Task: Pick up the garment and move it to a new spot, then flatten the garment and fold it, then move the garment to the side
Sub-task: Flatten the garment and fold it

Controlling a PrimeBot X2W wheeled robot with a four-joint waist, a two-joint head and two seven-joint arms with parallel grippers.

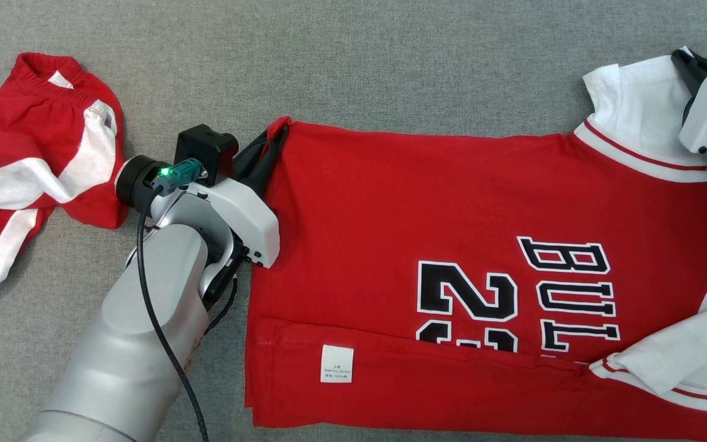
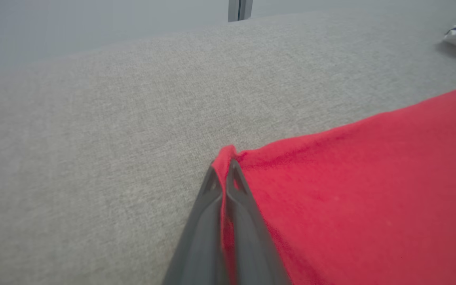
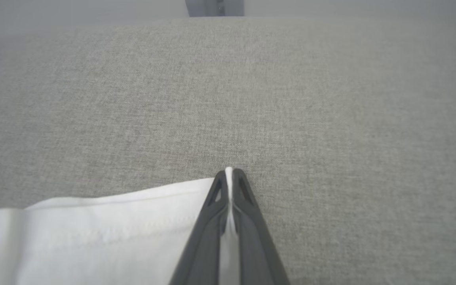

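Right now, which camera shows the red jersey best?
The head view: the red jersey lies spread out there, with its lettering and label showing. The left wrist view gives its red corner pinched in the left jaws; the right wrist view, its white sleeve edge pinched in the right jaws.

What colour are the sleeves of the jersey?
The jersey has white sleeves; the head view shows them best.

The surface [image 1: 390, 61] is grey woven fabric (evenly lit).
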